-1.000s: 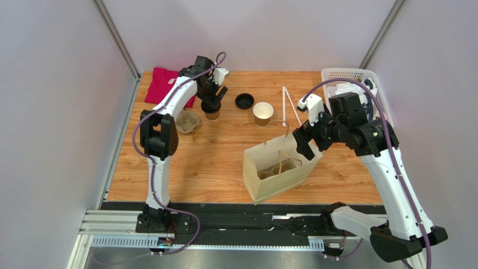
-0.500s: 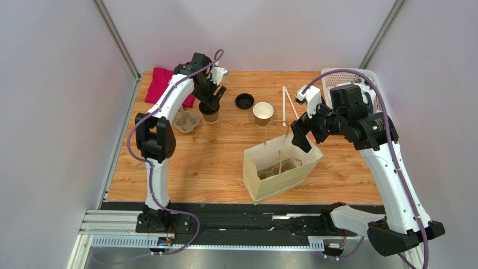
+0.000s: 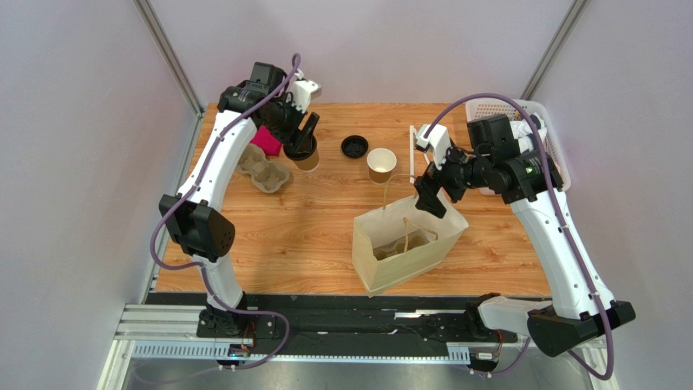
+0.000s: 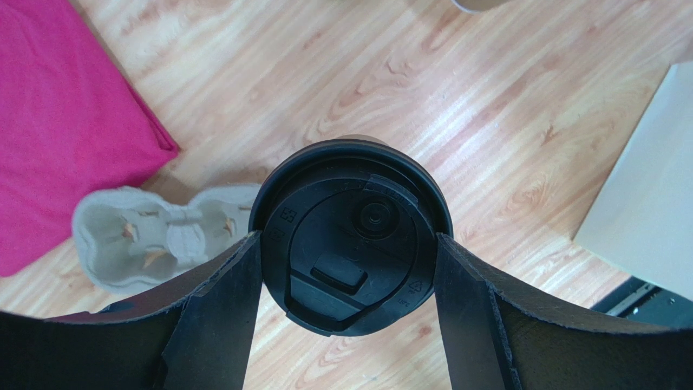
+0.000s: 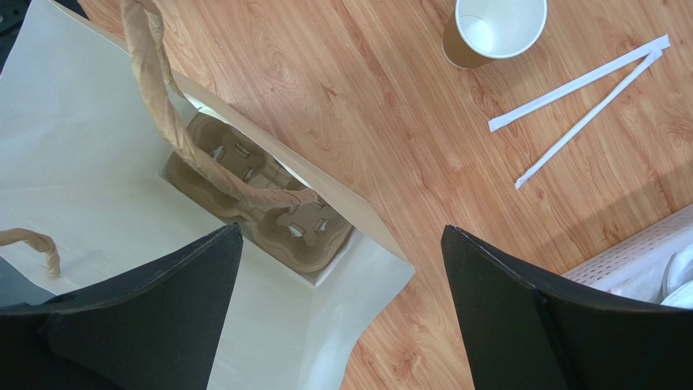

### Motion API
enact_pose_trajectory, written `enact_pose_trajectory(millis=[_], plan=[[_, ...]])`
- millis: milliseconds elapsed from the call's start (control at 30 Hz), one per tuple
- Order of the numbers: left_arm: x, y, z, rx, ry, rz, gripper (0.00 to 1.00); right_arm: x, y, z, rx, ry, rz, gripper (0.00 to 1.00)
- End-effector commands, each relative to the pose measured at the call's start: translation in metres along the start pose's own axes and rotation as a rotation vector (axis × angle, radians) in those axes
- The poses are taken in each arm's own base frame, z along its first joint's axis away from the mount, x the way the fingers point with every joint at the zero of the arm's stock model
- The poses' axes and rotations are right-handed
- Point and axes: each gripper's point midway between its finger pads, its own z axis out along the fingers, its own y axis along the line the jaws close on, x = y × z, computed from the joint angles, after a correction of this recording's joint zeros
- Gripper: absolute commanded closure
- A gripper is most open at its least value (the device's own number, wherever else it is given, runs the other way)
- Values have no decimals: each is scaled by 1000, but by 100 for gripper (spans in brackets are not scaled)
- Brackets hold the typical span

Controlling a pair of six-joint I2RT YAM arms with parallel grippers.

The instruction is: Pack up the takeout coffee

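The takeout coffee (image 3: 306, 155), a tan cup with a black lid (image 4: 350, 231), sits between the fingers of my left gripper (image 3: 302, 143), which is shut on it just under the lid. It hangs above the wood at the far left, over a spot beside the pink cloth. My left gripper (image 4: 346, 248) shows the lid from above. My right gripper (image 3: 429, 196) is open and empty, above the right rim of the white paper bag (image 3: 398, 272). In the right wrist view my right gripper (image 5: 342, 236) is over the bag's corner, and a cardboard cup carrier (image 5: 268, 203) lies in the bag (image 5: 81, 146).
An open tan cup with a white inside (image 3: 381, 164) and a loose black lid (image 3: 354, 146) stand at the back centre. Two wrapped straws (image 3: 419, 154) lie beside them. A second carrier (image 3: 264, 172), a pink cloth (image 3: 264, 140) and a white basket (image 3: 533, 114) are also there.
My left gripper has lifted the lidded cup off the table and drawn it slightly back and left. My right gripper has shifted a little left and further back over the bag's rim.
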Motion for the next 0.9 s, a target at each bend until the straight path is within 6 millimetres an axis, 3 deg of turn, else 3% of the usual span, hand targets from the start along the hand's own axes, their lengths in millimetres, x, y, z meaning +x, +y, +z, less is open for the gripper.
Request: enact_pose_trajectory(millis=[0,267,367,400,600,667,867], plan=[[16,-14,-8,27,17,-26,80,-19,-2,-13,26,-74,-34,1],[4,-30,-32,66,-66,-3,80,-7,-2,-35,78,-38,80,0],[-8,-43,-55,104,-114,32,80,-2,3,-46,101,-21,146,0],[-23,-46,-74,103,-165,61,80,-1,4,-50,115,-14,169,0],[-56,-98,-151,215,-321,232,80,19,14,-66,166,50,303,1],[-58,-127,-172,284,-369,313,79,23,18,-68,165,55,329,1],[-48,-188,-208,412,-452,465,78,45,21,-56,169,122,408,3]])
